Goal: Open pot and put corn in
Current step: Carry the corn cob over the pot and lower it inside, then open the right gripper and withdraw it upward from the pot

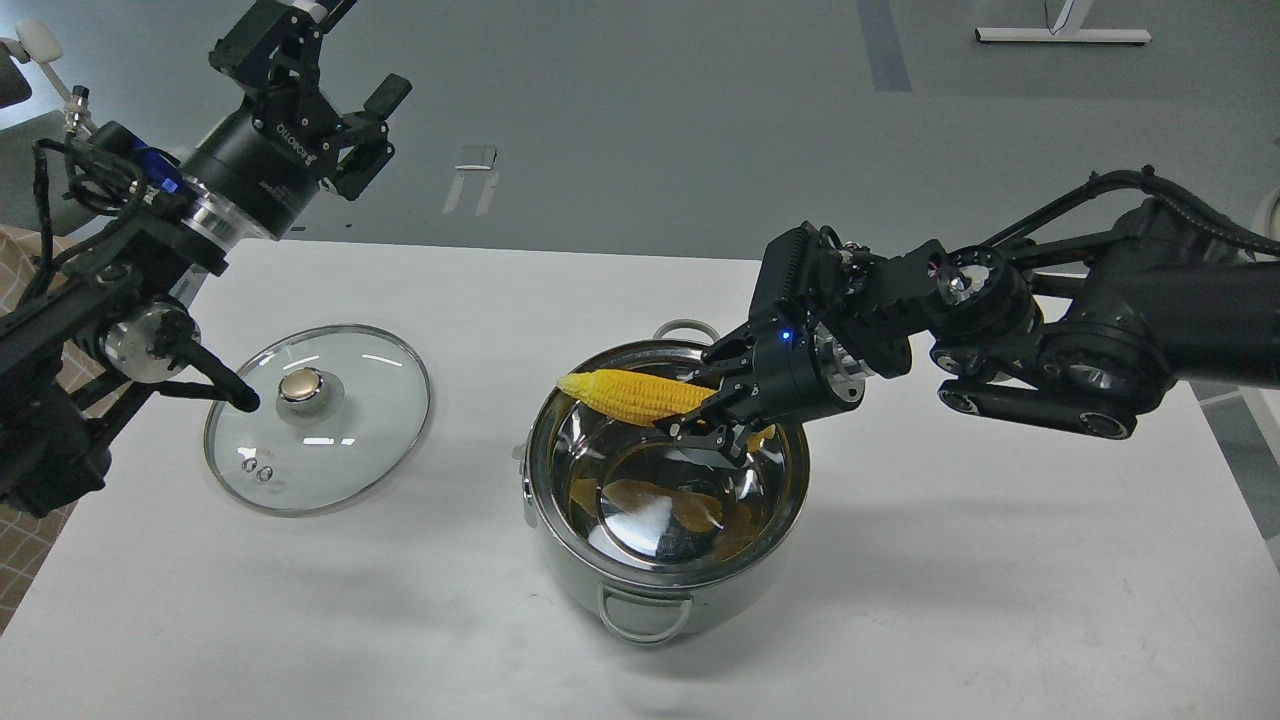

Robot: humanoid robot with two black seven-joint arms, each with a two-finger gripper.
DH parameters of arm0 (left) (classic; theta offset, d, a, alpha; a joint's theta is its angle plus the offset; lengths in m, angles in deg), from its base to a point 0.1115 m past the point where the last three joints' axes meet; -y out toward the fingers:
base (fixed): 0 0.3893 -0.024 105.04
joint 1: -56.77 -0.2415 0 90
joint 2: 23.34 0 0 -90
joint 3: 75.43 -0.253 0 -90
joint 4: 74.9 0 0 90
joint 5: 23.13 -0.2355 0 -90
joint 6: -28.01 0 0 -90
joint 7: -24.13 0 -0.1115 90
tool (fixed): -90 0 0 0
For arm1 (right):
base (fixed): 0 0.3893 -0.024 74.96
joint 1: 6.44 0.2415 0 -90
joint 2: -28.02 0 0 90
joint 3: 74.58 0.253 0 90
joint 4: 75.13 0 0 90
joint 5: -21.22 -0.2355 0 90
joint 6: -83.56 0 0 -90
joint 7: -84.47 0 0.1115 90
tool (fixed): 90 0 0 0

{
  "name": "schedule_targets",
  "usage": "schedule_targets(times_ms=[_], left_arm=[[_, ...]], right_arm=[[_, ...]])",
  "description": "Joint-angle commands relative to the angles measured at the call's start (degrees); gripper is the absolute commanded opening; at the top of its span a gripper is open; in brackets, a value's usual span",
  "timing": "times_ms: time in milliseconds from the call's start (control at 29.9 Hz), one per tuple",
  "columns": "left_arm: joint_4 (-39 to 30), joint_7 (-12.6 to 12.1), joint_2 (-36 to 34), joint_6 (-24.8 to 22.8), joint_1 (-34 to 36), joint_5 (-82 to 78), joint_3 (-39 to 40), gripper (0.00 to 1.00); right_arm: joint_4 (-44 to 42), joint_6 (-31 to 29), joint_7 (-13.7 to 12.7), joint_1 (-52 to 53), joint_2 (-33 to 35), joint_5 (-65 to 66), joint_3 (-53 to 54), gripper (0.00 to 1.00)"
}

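Observation:
The shiny steel pot (665, 590) stands open in the middle of the white table, one loop handle toward me and one at the back. My right gripper (705, 415) is starting to open around the thick end of the yellow corn (635, 393), which is level over the pot's mouth, its pointed tip toward the left rim. The corn's yellow reflection shows on the pot's inside. My left gripper (330, 100) is open and empty, raised above the table's far left corner.
The flat glass lid (318, 417) with a gold knob lies on the table left of the pot. My left arm's linkage hangs beside the lid's left edge. The white table (1000, 560) ends at the right, near my right arm.

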Motion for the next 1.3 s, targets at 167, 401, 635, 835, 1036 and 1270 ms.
schedule_targets(times_ms=[167, 401, 635, 835, 1036, 1270], left_arm=[[0.0, 0.0, 0.0, -0.1, 0.0, 0.0, 0.1, 0.9], [0.0, 0.0, -0.1, -0.1, 0.0, 0.0, 0.1, 0.9], [-0.1, 0.0, -0.2, -0.2, -0.1, 0.0, 0.1, 0.91], [0.0, 0.0, -0.2, -0.1, -0.2, 0.0, 0.2, 0.91], [0.3, 0.0, -0.2, 0.0, -0.3, -0.4, 0.2, 0.97], [0.4, 0.0, 0.7, 0.0, -0.4, -0.1, 0.2, 0.98]], right_arm=[[1.0, -0.1, 0.0, 0.0, 0.4, 0.0, -1.4, 0.37], [1.7, -0.1, 0.0, 0.0, 1.0, -0.3, -1.4, 0.64], [3.2, -0.1, 0.0, 0.0, 2.2, -0.4, -1.4, 0.85], [2.9, 0.2, 0.0, 0.2, 3.0, -3.8, -0.2, 0.94], [-3.8, 0.6, 0.0, -0.2, 4.9, -16.0, 10.7, 0.99], [-15.9, 0.9, 0.0, -6.7, 5.1, -36.0, 24.1, 1.0]])
